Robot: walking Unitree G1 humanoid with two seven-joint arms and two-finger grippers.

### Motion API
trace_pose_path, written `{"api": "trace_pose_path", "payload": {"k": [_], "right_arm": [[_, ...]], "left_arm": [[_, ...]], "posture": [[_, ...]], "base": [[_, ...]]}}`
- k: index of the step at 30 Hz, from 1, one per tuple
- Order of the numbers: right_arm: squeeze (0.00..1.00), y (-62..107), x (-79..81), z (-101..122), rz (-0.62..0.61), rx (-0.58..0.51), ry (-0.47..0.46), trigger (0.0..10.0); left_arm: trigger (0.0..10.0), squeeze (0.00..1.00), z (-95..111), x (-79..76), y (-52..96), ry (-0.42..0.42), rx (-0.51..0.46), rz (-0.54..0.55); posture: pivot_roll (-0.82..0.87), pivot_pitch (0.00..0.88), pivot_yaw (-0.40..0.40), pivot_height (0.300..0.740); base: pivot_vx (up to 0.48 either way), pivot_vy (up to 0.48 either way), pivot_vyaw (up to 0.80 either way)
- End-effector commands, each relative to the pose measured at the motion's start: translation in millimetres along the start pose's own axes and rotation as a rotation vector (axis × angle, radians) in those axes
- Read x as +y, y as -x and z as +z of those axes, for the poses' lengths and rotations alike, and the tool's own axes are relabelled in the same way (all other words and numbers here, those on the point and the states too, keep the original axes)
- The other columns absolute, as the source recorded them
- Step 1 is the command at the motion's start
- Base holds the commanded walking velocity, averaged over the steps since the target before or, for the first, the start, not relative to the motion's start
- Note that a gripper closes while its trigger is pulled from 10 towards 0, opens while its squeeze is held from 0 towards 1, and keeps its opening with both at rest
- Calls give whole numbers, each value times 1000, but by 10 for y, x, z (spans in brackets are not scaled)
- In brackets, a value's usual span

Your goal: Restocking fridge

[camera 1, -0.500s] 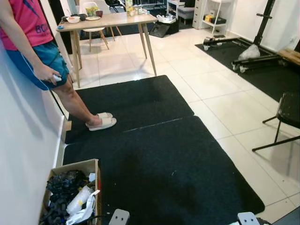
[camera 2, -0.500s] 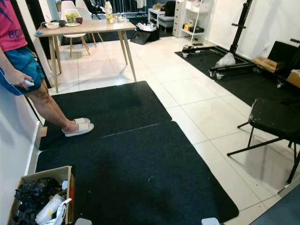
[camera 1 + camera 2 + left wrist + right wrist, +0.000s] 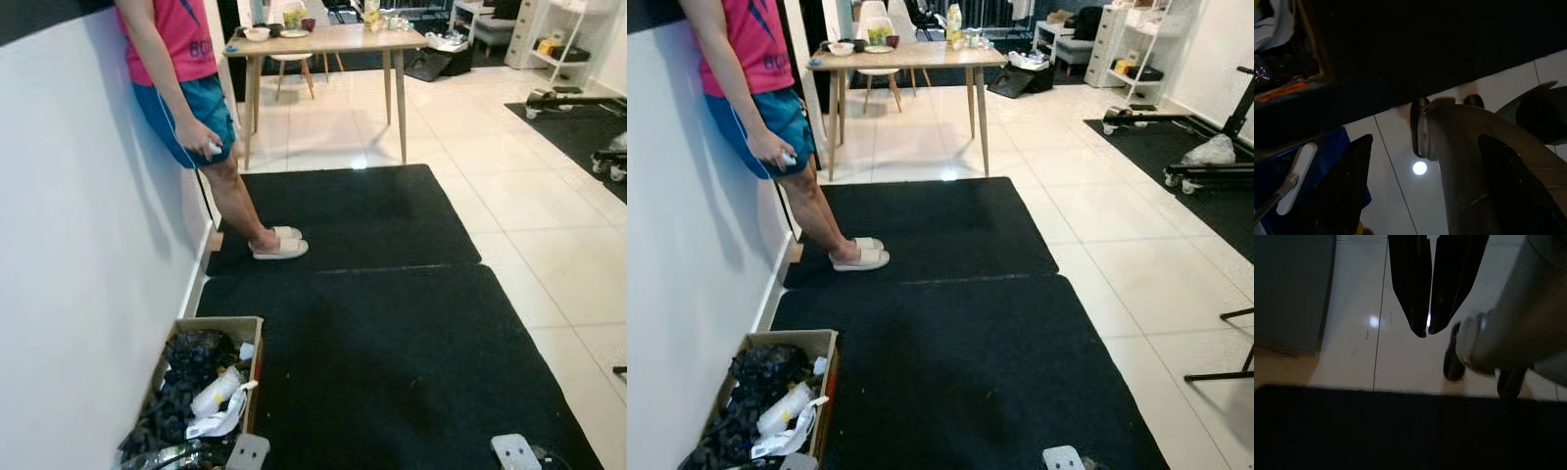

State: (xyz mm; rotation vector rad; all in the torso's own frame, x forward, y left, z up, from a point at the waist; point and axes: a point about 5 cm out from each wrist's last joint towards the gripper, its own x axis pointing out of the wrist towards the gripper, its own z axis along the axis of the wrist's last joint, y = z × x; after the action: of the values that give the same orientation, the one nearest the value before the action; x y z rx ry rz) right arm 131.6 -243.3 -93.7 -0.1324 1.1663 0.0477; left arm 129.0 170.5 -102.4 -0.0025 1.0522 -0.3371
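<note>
On your far left a white wall [image 3: 88, 245] is running along the scene, and a person [image 3: 181, 69] in a pink top and blue shorts is leaning against it, holding a small white object [image 3: 215, 149] and wearing pale slippers [image 3: 279, 245] that are resting on the far black mat [image 3: 343, 211]. Near you, against the same wall, a cardboard box [image 3: 201, 387] is sitting on the near black mat [image 3: 392, 372], holding dark bags and a clear plastic bottle [image 3: 217, 394]. You are not seeing a fridge or anything being carried to one.

Your left gripper [image 3: 1415, 196] is hanging low over the tiled floor [image 3: 549, 235] just beside the mat's edge, its fingers standing wide apart with nothing between them. Further back, a wooden table [image 3: 323, 44] is carrying bowls and a yellow-green bottle. To the right, your right gripper [image 3: 1427, 328] is hanging over pale tiles near the mat, its fingers drawn nearly together, gripping nothing. At the far right, white shelves [image 3: 1132, 44] are standing on the tiles and black gym equipment [image 3: 1205, 162] on another dark mat.
</note>
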Motion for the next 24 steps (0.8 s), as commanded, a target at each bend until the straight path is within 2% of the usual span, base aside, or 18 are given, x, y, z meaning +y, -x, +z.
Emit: {"api": "trace_pose_path", "payload": {"k": [1, 18, 21, 24], "right_arm": [[0, 2, -3, -16, -2, 9, 14, 10000], [0, 1, 20, -54, 6, 23, 33, 10000], [0, 2, 20, -60, 6, 25, 32, 10000], [0, 2, 22, -62, 7, 26, 34, 10000]], "left_arm": [[10000, 0, -136, -30, 19, -3, 61, -13], [10000, 0, -119, -33, 14, 3, 51, -12], [10000, 0, -138, 6, 27, -31, 67, 14], [10000, 0, -142, 35, 37, -28, 68, 30]], "posture": [[-5, 0, -32, 740], [-10, 0, -27, 740], [-10, 0, -29, 740], [-9, 0, -29, 740]], "base": [[0, 0, 0], [0, 0, 0], [0, 0, 0], [200, 0, 0]]}}
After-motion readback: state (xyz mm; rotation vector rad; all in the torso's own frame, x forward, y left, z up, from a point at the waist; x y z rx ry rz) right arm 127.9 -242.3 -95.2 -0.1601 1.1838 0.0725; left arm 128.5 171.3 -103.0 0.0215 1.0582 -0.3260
